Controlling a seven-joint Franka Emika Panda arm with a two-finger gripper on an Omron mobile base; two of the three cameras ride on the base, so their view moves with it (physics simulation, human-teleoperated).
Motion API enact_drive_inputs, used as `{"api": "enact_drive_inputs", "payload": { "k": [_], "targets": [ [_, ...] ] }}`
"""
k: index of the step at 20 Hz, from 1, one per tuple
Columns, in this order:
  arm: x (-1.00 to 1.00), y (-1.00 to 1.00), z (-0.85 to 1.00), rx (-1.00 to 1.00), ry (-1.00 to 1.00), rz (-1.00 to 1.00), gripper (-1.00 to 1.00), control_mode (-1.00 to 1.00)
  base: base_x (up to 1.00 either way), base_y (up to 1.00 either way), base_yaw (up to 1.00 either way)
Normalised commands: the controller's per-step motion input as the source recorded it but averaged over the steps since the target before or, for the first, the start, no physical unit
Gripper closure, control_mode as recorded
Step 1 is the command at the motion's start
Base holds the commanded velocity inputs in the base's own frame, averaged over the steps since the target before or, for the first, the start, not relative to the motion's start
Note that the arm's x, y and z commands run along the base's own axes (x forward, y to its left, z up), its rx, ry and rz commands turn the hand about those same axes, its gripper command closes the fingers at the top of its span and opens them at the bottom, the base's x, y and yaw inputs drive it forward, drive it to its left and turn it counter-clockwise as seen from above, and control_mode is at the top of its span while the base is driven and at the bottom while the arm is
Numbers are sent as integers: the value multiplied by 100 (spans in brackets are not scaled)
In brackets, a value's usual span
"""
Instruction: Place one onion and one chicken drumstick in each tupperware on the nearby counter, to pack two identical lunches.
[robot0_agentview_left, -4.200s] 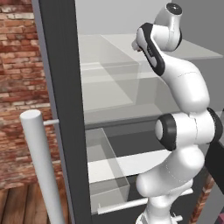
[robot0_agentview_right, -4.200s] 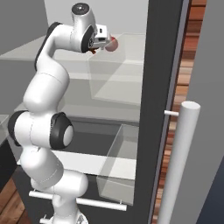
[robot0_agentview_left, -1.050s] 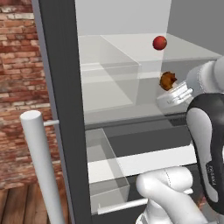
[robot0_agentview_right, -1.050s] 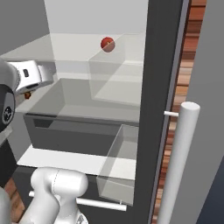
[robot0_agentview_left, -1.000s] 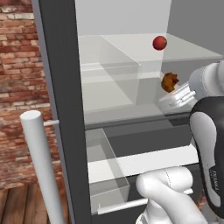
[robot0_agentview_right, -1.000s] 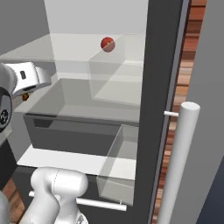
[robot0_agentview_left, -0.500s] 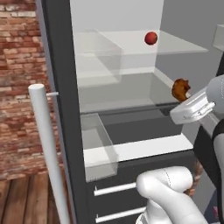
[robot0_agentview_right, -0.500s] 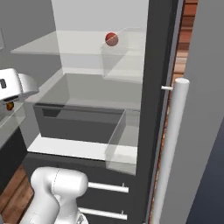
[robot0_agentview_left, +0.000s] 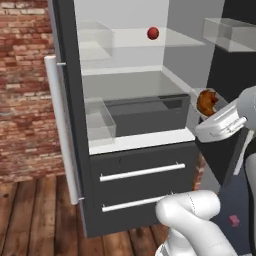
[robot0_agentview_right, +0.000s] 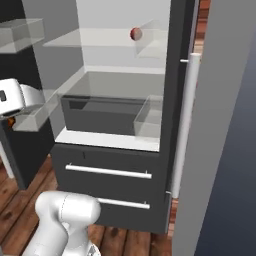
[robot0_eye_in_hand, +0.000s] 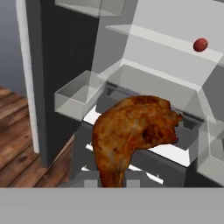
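Observation:
My gripper (robot0_eye_in_hand: 113, 181) is shut on a chicken drumstick (robot0_eye_in_hand: 131, 131), an orange-brown lumpy piece held by its thin end. In the left base view the drumstick (robot0_agentview_left: 206, 101) sits on top of my gripper (robot0_agentview_left: 210, 113), outside the fridge and to the right of its open front. At the left edge of the right base view an orange bit of the drumstick (robot0_agentview_right: 11, 120) peeks under the white hand. A bright red onion (robot0_agentview_left: 153, 33) (robot0_agentview_right: 135, 34) (robot0_eye_in_hand: 200, 44) rests on the fridge's upper glass shelf. Both tupperware trays, the counter, the other onion and the other drumstick are out of view.
The open fridge (robot0_agentview_left: 135, 100) holds glass shelves and a dark drawer. Clear bins (robot0_agentview_left: 99, 120) (robot0_agentview_right: 149, 117) hang on its doors. Two lower drawers with silver handles (robot0_agentview_left: 142, 172) sit below. A white door handle (robot0_agentview_left: 60, 125) stands left, a brick wall (robot0_agentview_left: 22, 90) behind it, wooden floor (robot0_agentview_left: 30, 215) beneath.
The whole picture has shifted and the fridge looks farther off, so the base has moved. My gripper keeps hold of the drumstick, which now sits outside the fridge's front.

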Motion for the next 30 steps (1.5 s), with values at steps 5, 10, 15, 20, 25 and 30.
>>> {"api": "enact_drive_inputs", "payload": {
  "k": [5,10,15,20,25,30],
  "targets": [
    [0,0,0,0,0,0,100,100,-91,0,9],
    [0,0,0,0,0,0,100,100,-86,4,13],
    [0,0,0,0,0,0,100,100,-89,18,9],
    [0,0,0,0,0,0,100,100,-79,5,14],
    [0,0,0,0,0,0,100,100,-64,0,22],
    [0,0,0,0,0,0,100,100,-48,0,27]
  ]
}}
